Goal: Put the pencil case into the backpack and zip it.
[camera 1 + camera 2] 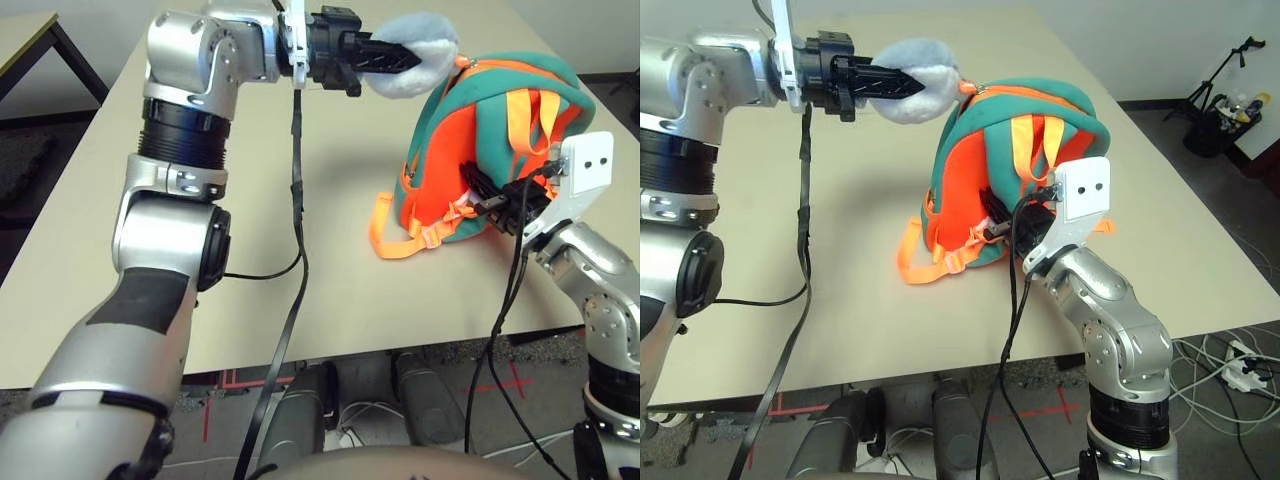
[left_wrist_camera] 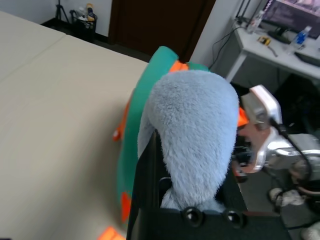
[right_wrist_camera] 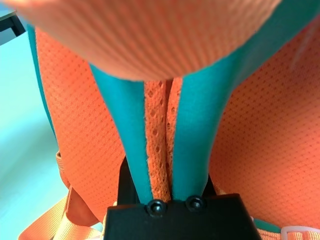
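Standing upright on the table, the teal-and-orange backpack shows its orange straps. Left gripper pinches its grey plush charm. The right wrist view shows the right gripper clamped on a teal-edged orange mesh fold.

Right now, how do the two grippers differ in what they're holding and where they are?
The left gripper is raised above the table, shut on the grey plush charm at the backpack's top; the right gripper sits low, shut on a fold of the backpack's orange and teal fabric. The left points sideways toward the backpack; the right reaches into its strap side. Both are clamped on parts of the same backpack.
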Motion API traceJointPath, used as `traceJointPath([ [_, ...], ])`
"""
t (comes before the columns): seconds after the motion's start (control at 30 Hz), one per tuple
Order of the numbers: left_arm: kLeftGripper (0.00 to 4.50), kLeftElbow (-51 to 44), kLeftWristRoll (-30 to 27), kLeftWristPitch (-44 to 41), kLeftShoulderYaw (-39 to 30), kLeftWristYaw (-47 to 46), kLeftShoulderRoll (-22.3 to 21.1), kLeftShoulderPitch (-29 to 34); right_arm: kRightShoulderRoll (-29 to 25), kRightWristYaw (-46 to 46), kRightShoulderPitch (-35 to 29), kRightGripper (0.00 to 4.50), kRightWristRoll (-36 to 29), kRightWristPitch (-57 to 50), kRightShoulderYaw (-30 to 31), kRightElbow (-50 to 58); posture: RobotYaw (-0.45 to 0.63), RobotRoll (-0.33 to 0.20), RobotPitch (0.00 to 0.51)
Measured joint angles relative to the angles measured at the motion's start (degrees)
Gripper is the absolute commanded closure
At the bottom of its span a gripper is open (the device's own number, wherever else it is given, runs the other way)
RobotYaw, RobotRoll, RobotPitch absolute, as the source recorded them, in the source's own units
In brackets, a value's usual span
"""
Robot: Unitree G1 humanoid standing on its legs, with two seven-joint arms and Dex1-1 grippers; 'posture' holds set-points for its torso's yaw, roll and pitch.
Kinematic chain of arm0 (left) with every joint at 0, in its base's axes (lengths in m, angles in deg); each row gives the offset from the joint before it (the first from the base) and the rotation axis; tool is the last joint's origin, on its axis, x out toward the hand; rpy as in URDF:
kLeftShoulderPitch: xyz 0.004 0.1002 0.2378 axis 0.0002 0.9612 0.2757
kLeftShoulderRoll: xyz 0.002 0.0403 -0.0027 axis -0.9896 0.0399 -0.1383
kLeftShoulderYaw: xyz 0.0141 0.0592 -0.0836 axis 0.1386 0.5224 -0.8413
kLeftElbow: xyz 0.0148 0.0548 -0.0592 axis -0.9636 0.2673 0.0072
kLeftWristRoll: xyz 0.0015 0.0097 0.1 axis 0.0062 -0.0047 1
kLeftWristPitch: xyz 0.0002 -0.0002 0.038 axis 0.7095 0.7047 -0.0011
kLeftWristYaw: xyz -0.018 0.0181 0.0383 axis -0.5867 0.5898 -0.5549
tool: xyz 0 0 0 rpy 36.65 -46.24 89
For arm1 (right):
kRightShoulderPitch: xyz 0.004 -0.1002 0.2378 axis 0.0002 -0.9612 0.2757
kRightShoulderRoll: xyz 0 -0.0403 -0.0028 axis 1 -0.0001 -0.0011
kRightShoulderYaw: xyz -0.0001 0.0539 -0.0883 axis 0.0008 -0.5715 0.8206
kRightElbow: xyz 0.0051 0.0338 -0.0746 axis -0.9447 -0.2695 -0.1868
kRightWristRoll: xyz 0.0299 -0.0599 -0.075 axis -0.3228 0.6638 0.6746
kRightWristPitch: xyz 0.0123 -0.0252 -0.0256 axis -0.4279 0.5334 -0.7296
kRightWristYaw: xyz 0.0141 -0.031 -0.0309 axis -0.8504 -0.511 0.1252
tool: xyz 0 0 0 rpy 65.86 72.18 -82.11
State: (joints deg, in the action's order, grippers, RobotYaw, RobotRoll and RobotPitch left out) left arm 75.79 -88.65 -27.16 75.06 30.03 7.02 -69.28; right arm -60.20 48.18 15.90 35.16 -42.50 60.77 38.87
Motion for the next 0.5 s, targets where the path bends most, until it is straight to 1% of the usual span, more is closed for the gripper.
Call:
traceJointPath([
  [0.1, 4.06, -2.8, -3.3, -4.5, -1.9, -1.8, -1.3, 1.4, 0.0, 0.2, 0.0, 4.34, 0.0, 0.2, 0.1, -0.1, -0.11, 0.0, 0.148],
  [0.23, 4.09, -4.5, -6.0, -8.3, -3.7, -3.4, -3.7, 3.3, 0.0, 0.4, 0.2, 4.34, 0.1, 0.4, 0.2, -0.3, -0.11, 0.0, 0.148],
  [0.5, 4.09, -4.2, -7.7, -8.8, -5.1, -6.7, -5.6, 7.2, 0.1, 0.7, 1.1, 4.34, 0.4, 1.1, 0.4, -1.6, -0.1, 0.0, 0.148],
])
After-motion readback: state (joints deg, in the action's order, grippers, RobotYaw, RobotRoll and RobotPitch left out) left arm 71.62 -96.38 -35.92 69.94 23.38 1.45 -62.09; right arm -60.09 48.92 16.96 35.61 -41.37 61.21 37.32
